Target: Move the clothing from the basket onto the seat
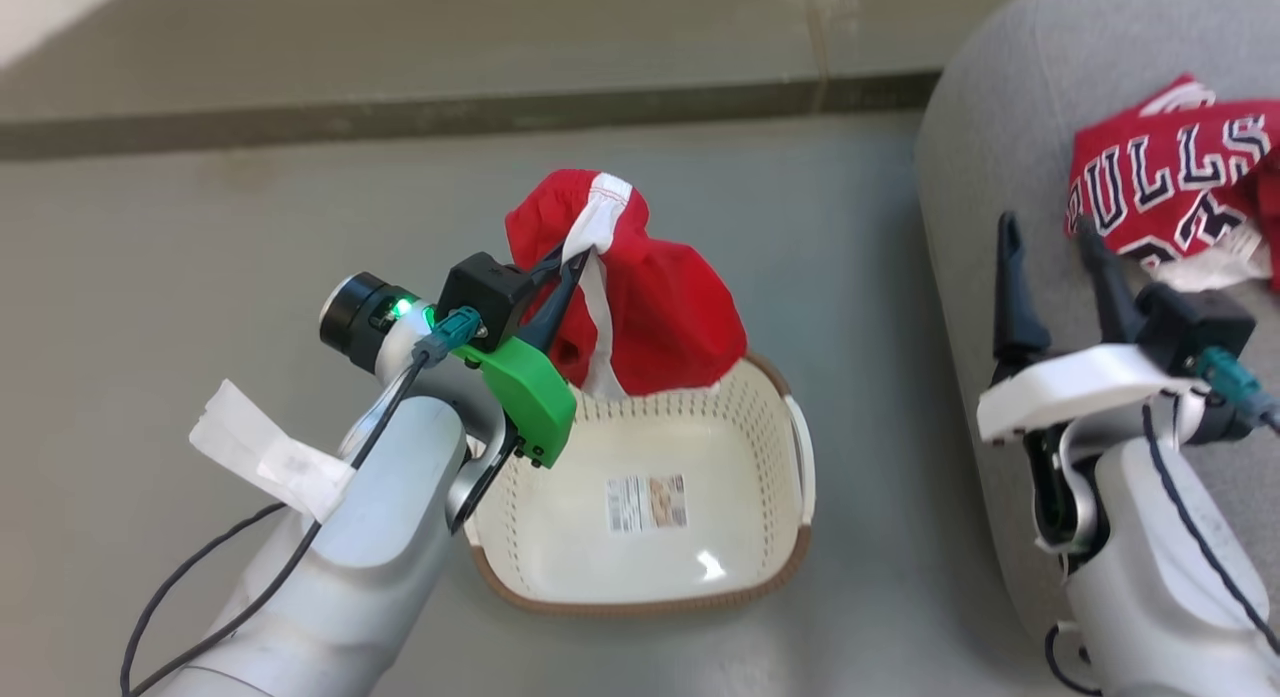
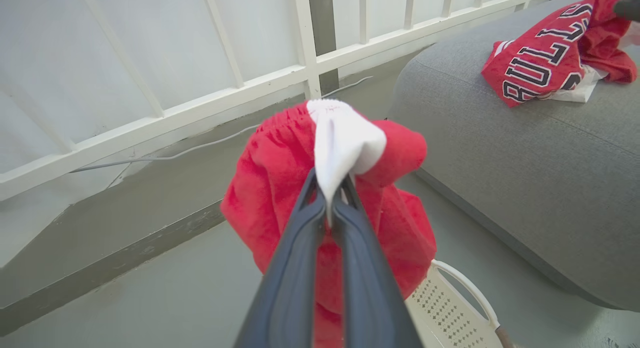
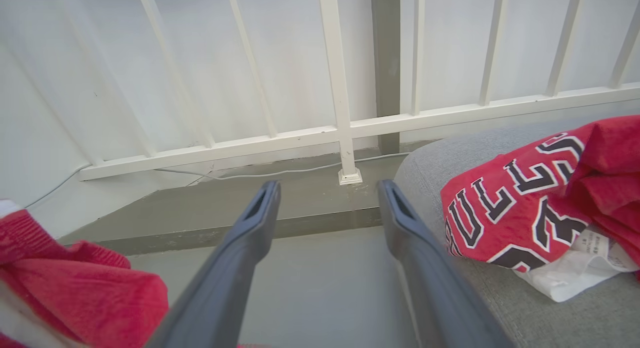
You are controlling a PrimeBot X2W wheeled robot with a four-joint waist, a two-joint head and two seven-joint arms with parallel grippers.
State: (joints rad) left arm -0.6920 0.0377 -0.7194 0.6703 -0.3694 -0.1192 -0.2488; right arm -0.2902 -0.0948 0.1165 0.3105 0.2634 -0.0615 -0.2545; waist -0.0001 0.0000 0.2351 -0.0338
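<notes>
Grey floor [image 1: 880, 447] lies between basket [image 1: 640, 607] and seat [image 1: 975, 157].

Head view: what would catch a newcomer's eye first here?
The red garment with the white stripe, pinched by the left hand and hanging over the cream basket at its far end. Next, the red BULLS jersey lying on the grey seat, with the open right hand beside it.

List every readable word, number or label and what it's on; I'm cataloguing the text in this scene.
"BULLS": on the red jersey.
Number below it: folded, unreadable.
Sticker inside the basket: too small to read.
White tag on the jersey: blurred.
</notes>
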